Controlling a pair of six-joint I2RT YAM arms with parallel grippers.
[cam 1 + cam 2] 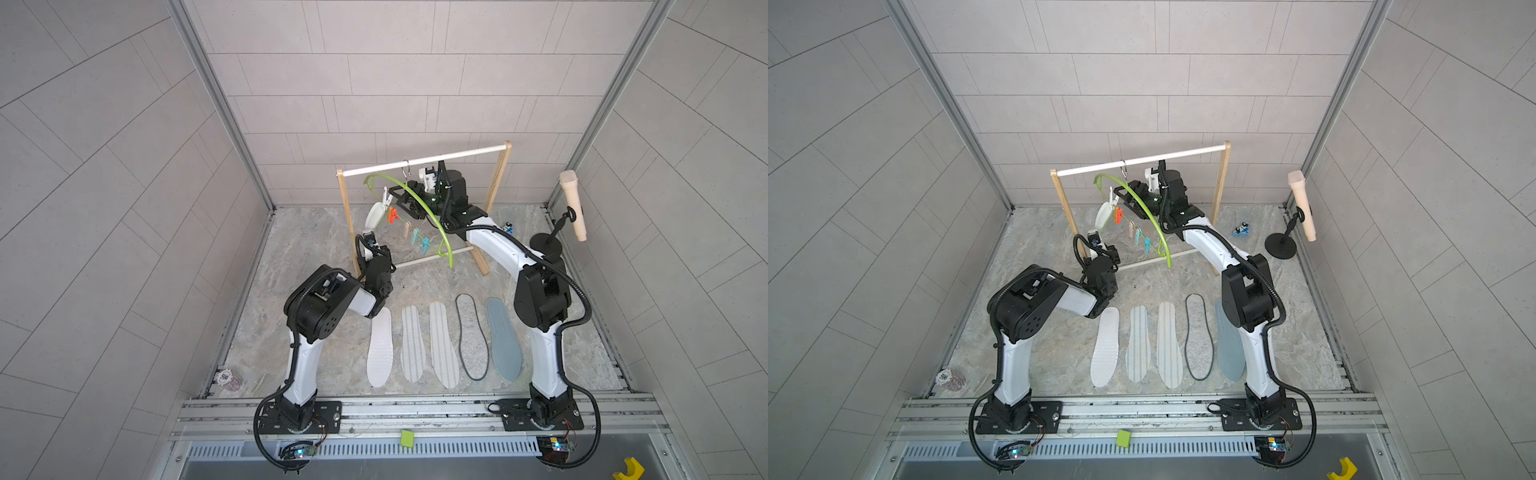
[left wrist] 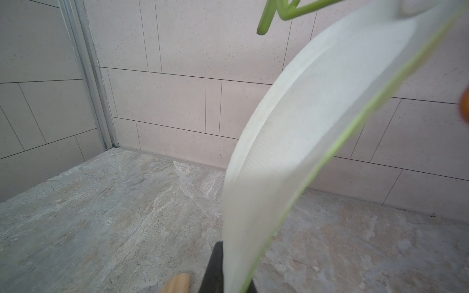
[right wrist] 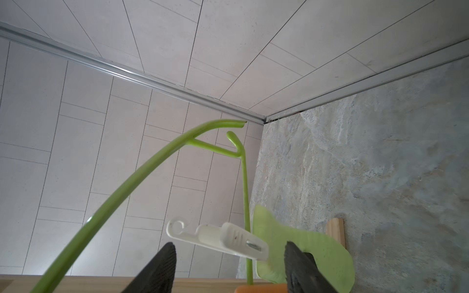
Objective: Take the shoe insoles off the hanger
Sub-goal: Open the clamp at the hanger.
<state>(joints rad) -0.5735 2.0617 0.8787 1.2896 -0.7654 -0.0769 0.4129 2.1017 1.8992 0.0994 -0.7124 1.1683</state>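
The lime-green hanger [image 1: 419, 203] [image 1: 1145, 203] hangs by its hook from the rack's top rod. One pale mint insole [image 1: 375, 214] [image 2: 304, 126] hangs from its white clothespin [image 3: 223, 237]. My left gripper [image 1: 371, 232] [image 1: 1099, 236] is shut on that insole's lower end, which runs down between the jaws in the left wrist view. My right gripper [image 3: 228, 244] [image 1: 398, 198] is open, one finger either side of the white clothespin without touching it. Several other insoles lie flat in a row on the floor, from white dotted [image 1: 380, 349] to blue-grey [image 1: 503, 338].
Orange [image 1: 392, 215], beige and blue clothespins hang bare along the hanger. The wooden rack [image 1: 496, 183] with white rods stands at the back. At the right, a beige microphone on a black stand [image 1: 572, 203]. Poker chips [image 1: 228, 379] lie front left; a small blue object [image 1: 508, 227] lies back right.
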